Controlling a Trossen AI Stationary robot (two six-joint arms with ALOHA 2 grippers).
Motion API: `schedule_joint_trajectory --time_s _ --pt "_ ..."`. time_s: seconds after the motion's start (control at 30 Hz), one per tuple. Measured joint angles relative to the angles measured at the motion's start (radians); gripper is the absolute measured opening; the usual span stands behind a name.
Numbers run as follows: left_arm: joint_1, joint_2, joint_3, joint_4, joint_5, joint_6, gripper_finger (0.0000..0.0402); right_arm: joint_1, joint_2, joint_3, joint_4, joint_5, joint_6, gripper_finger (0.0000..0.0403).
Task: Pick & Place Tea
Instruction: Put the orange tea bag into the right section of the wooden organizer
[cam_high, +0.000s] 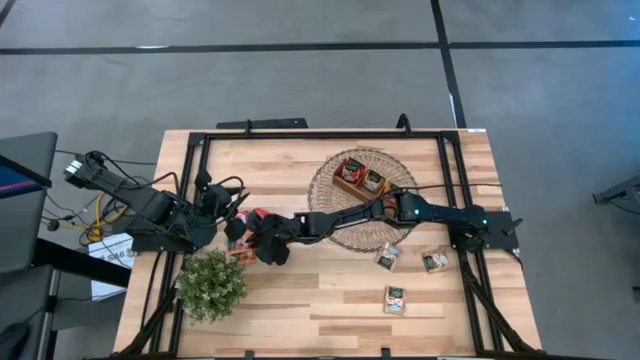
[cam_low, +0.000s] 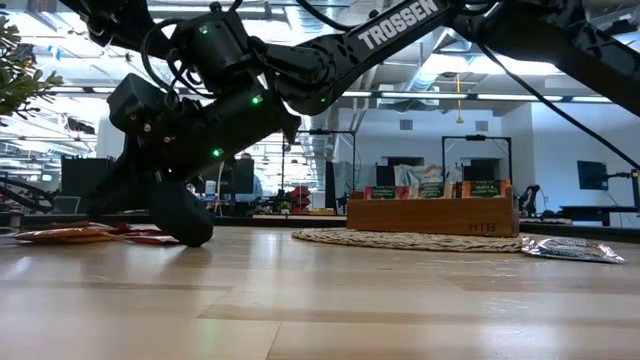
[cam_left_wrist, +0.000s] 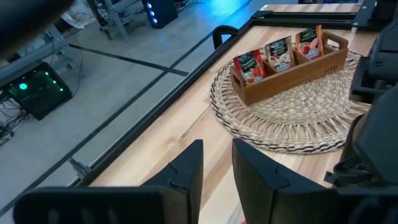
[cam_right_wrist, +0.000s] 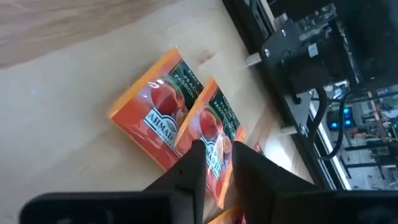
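Note:
Two orange tea sachets (cam_right_wrist: 158, 118) lie overlapped on the wooden table, near its left side, the upper one (cam_right_wrist: 211, 124) partly over the other. My right gripper (cam_right_wrist: 217, 158) reaches across the table (cam_high: 262, 240) and stands on the upper sachet, its fingers nearly together. In the low view its fingertip (cam_low: 195, 235) is down at the table top beside the sachets (cam_low: 75, 235). My left gripper (cam_left_wrist: 217, 155) hangs above the table's left part (cam_high: 232, 212), slightly open with nothing between its fingers. The wooden tray (cam_high: 358, 175) with sachets standing in it rests on a round woven mat (cam_high: 330, 205). My right gripper has its two fingertips (cam_right_wrist: 196, 152) on the face of the upper orange sachet, near its lower corner (cam_right_wrist: 219, 163), with a narrow strip of wrapper showing between them. The fingers slant down from the table's right side. The sachet lies flat on the other sachet and the table.
Three green-and-white sachets (cam_high: 388, 257) (cam_high: 435, 260) (cam_high: 395, 298) lie loose on the table's near right. A potted plant (cam_high: 211, 285) stands at the near left, close to both grippers. The left arm's base and cables (cam_right_wrist: 305, 68) are to the left of the orange sachets.

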Motion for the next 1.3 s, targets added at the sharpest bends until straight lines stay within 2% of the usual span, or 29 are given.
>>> schedule_joint_trajectory --time_s 0.17,0.33,0.43,0.5,0.57,0.67,0.9,1.07,1.3 --pt "0.000 0.000 0.000 0.000 0.000 0.000 0.0078 -0.009 0.003 -0.002 -0.001 -0.023 0.172 0.0056" --pt "0.000 0.000 0.000 0.000 0.000 0.000 0.0078 -0.012 0.015 0.020 -0.020 -0.123 0.432 0.0108" --pt "0.000 0.000 0.000 0.000 0.000 0.000 0.0078 0.009 0.023 0.025 -0.022 -0.143 0.550 0.0143" --pt "0.000 0.000 0.000 0.000 0.000 0.000 0.0078 0.014 0.024 0.025 -0.021 -0.143 0.598 0.0149" --pt "0.000 0.000 0.000 0.000 0.000 0.000 0.0078 0.010 0.024 0.026 -0.017 -0.131 0.621 0.0139" --pt "0.000 0.000 0.000 0.000 0.000 0.000 0.0078 0.004 0.023 0.026 -0.053 -0.121 0.632 0.0103" --pt "0.000 0.000 0.000 0.000 0.000 0.009 0.0078 0.007 -0.006 0.036 -0.272 -0.099 0.680 0.0008" --pt "0.000 0.000 0.000 -0.002 0.000 0.012 0.0078 0.017 -0.063 0.033 -0.486 -0.079 0.748 0.0014" --pt "0.000 0.000 0.000 -0.006 0.005 0.012 0.0078 0.057 -0.162 0.028 -0.946 -0.075 0.906 0.0004"
